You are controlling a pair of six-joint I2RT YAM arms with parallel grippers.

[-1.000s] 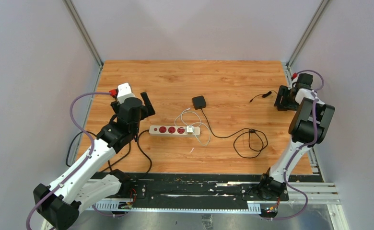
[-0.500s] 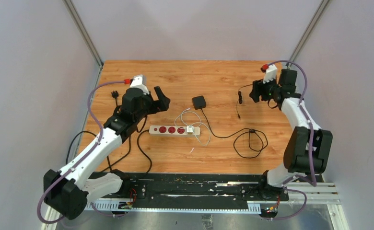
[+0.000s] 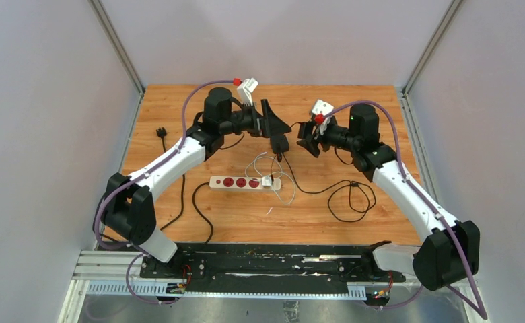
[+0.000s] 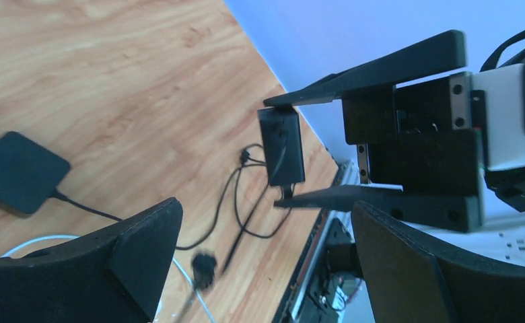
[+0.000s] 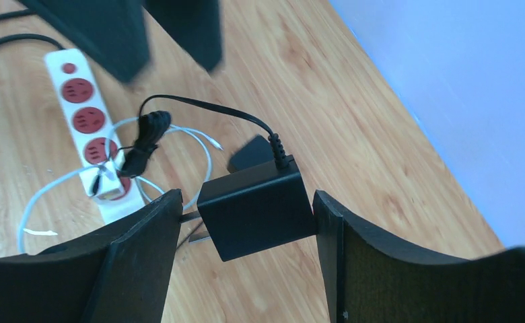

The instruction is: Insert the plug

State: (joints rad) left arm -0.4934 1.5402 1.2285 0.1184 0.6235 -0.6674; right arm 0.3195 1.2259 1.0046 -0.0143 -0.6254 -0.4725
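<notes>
My right gripper [image 5: 246, 202] is shut on a black plug adapter [image 5: 256, 210] and holds it in the air, prongs pointing at the left finger, cable trailing from its top. In the top view that gripper [image 3: 305, 139] hangs over the back middle of the table. The left wrist view shows the adapter [image 4: 281, 145] between the right gripper's two fingers. My left gripper [image 3: 278, 129] is open and empty, facing the right gripper from close by; its fingers [image 4: 145, 249] stand wide apart. The white power strip [image 3: 245, 182] with red sockets lies in front, also seen in the right wrist view [image 5: 88, 128].
A flat black square box [image 3: 280, 144] lies on the wood under the left gripper, also seen in the left wrist view [image 4: 17, 171]. A white charger [image 3: 267, 181] with a white cable sits in the strip's right end. Black cable loops [image 3: 351, 198] lie right of the strip. Another black plug [image 3: 160, 132] lies far left.
Both arms have swung in from the table's sides to the back middle. The right gripper has carried the black plug adapter leftwards. The two grippers now face each other.
</notes>
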